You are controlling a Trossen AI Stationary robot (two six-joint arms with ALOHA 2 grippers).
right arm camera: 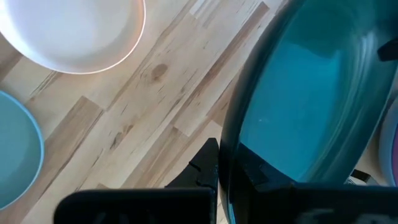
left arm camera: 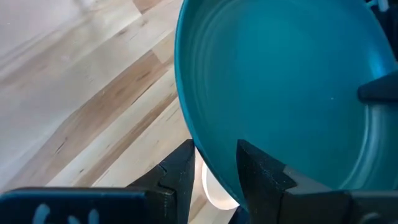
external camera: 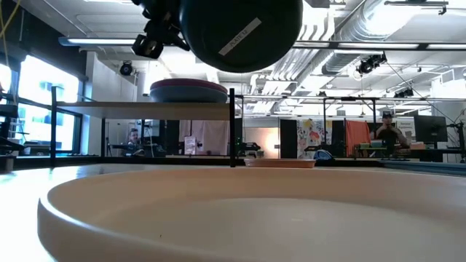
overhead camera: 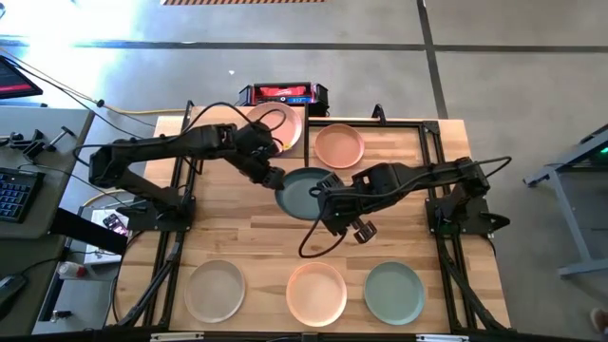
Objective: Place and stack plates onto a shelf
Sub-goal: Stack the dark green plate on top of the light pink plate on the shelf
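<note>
A dark teal plate [overhead camera: 302,193] hangs in the air over the table's middle, tilted, with its labelled underside [external camera: 240,33] facing the near edge. My left gripper [overhead camera: 273,177] is part open around its left rim and my right gripper [overhead camera: 328,193] is shut on its right rim. The shelf [external camera: 145,109] stands at the far left and carries stacked plates [external camera: 188,90], a pink one [overhead camera: 278,123] on top. A peach plate [overhead camera: 339,145] lies on the table beside the shelf. Beige [overhead camera: 216,290], peach [overhead camera: 316,293] and sage green [overhead camera: 393,291] plates lie along the near edge. My left gripper is part open around the teal plate's rim [left arm camera: 208,158], one finger [left arm camera: 261,174] on the inner face and the other [left arm camera: 180,174] outside it, coming from the table's left. The plate is lifted clear and tilted. My right gripper pinches the opposite rim [right arm camera: 227,155], one finger [right arm camera: 205,165] outside and the other on the inner face, coming from the table's right. The plate is clear of the table.
Black frame rails run along the table's left and right sides. A red and black box [overhead camera: 283,94] sits beyond the far edge. Bare wood lies between the held plate and the near row. People and desks show in the room behind the table.
</note>
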